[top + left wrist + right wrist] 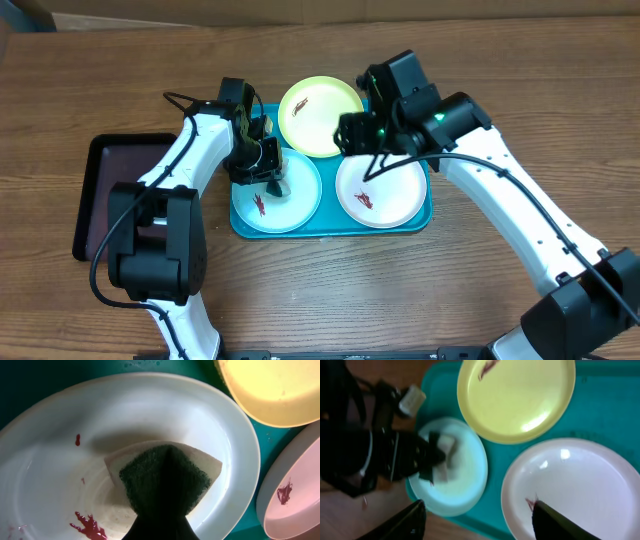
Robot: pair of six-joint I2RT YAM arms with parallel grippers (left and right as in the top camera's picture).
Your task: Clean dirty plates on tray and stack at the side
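Overhead, your left tool [272,181] is down over the mint-blue plate [296,203] on the turquoise tray [328,226]. It is clamped on a sponge [165,477], whose green scouring face is turned up, away from the plate's floor. In the left wrist view, a red smear [90,527] lies just beside the sponge at its lower left, apart from it. A smaller red dot [77,439] sits farther off, toward the plate's upper left. Ahead and to the right of this tool is the yellow-green plate [270,390]. Its rim crowds the mint-blue plate's edge, and you cannot tell whether the two touch. The white plate [295,505] lies to its right, carrying its own smear [285,492]. Your right tool [479,506] hangs above the tray with its jaws spread wide and nothing between them. One finger is over the white plate, right by that plate's smear, and the other is over the bench [500,60] edge beside the mint-blue plate. From there the yellow-green plate lies ahead, with a streak [490,367] near its far rim. The left tool and its arm fill the space to the left, covering part of the mint-blue plate. A black tray [100,170] rests on the bench, well apart on the outer side of your left tool.
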